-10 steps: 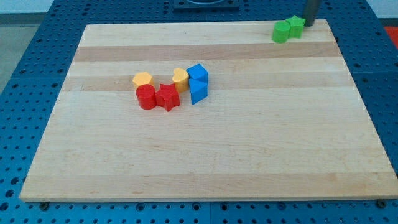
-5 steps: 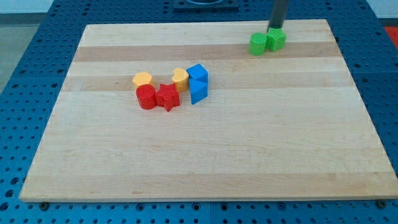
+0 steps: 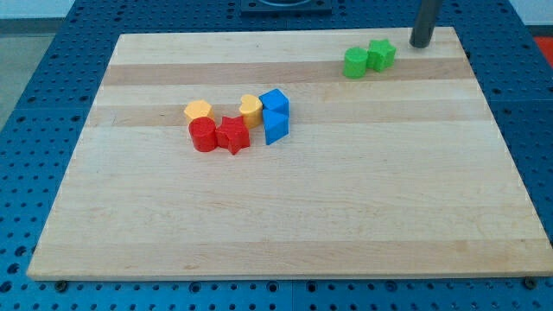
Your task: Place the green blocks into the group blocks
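Two green blocks sit touching, side by side, near the counter's [image 3: 484, 173] top edge, approx 1 o'clock from board centre; left green block [image 3: 355, 62] looks roundish/cylindrical, right green block [image 3: 381, 53] star-like w/ notched edges, set slightly higher in view. The group lies well apart at approx 8 o'clock from them: yellow block [image 3: 198, 111], yellow heart block [image 3: 251, 107], red cylinder [image 3: 203, 135], red block [image 3: 232, 135], two blue blocks [image 3: 275, 113], all clustered, touching.

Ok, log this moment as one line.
tip: right of green blocks, apart | green pair: top right, touching | group: centre-left | greens not joined
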